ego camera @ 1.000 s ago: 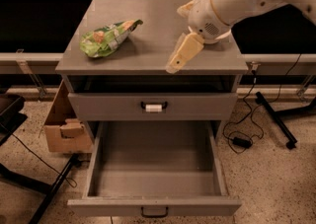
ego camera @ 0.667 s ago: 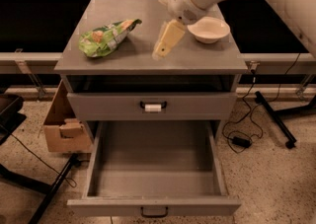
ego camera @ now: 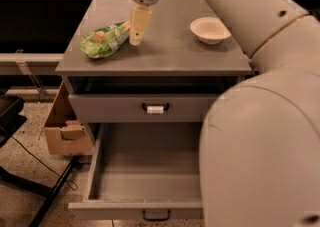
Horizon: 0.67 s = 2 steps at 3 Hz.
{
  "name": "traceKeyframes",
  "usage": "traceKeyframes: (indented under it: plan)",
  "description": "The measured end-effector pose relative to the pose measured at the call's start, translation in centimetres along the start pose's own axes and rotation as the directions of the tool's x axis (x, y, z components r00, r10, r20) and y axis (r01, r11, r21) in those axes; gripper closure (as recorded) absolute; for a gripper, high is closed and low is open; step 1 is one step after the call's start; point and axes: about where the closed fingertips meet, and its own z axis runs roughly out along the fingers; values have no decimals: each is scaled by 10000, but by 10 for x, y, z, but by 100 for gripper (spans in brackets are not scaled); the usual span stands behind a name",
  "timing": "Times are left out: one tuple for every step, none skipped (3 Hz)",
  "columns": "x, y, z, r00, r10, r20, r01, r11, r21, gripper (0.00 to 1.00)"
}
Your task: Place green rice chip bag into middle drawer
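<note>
The green rice chip bag [ego camera: 105,39] lies on the left part of the grey cabinet top [ego camera: 165,51], crinkled, with tan chip pictures. My gripper [ego camera: 136,35] hangs from the cream arm just right of the bag's right end, pointing down at the top; I cannot tell whether it touches the bag. The middle drawer [ego camera: 150,171] is pulled open below and holds nothing I can see; its dark loop handle [ego camera: 156,215] shows at the front. My arm [ego camera: 260,121] hides the drawer's right part.
A cream bowl [ego camera: 210,29] stands on the right of the cabinet top. The drawer front above [ego camera: 145,108] is closed, with a white tag on its handle. A cardboard box [ego camera: 62,126] and a dark stand base [ego camera: 30,191] are on the floor at left.
My gripper has swept left across the cabinet top, from in front of the bowl to the bag's right end. The camera view has not moved, and the arm now fills the right side.
</note>
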Motion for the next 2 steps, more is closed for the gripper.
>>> traceKeyframes:
  plan:
    - [-17,-16,27,9949,-677,-743,675,9977,-54,0]
    - [-24,-24,59,9783,-1227,-1671,1210,9924,-202,0]
